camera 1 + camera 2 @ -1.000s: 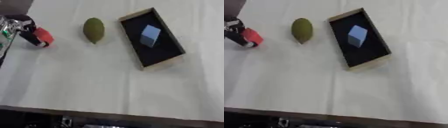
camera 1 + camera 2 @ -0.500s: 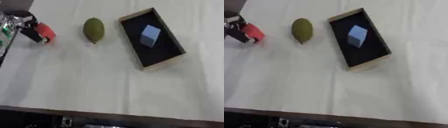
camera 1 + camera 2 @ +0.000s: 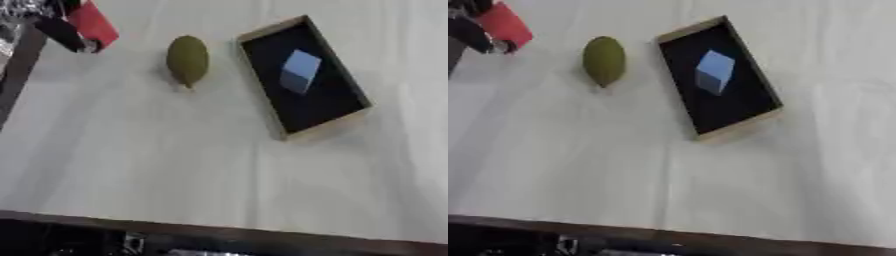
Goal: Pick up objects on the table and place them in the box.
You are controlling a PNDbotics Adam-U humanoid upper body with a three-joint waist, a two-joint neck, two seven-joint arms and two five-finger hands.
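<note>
In the left eye view, the left hand (image 3: 54, 25) is seen at the upper left corner, with its dark fingers curled round a red object (image 3: 92, 24) that is held up off the pale desk (image 3: 175, 165). The object is tilted, its upper end cut by the top edge of the picture, and its exact shape cannot be made out. To the right of the hand, near it but apart from it, an olive-green oval fruit (image 3: 187, 60) is laid on the desk with its long axis running away from the viewer. Further right of the hand, just beyond the fruit, a shallow box (image 3: 328, 127) with a light wooden rim and a black inside is set askew on the desk; a pale blue cube (image 3: 299, 77) is lying inside it, towards its far half. The fruit and the box are close together without touching. A dark strip is seen along the lower edge, beyond the desk's near border. In the right eye view, the same hand (image 3: 472, 31) is shown at the upper left corner, only partly in the picture, and the red object (image 3: 506, 24) is again gripped in its curled fingers. The fruit (image 3: 604, 60), the box (image 3: 737, 127) and the cube (image 3: 713, 72) are found in the same order rightwards from the hand. The right hand is shown in neither view.
</note>
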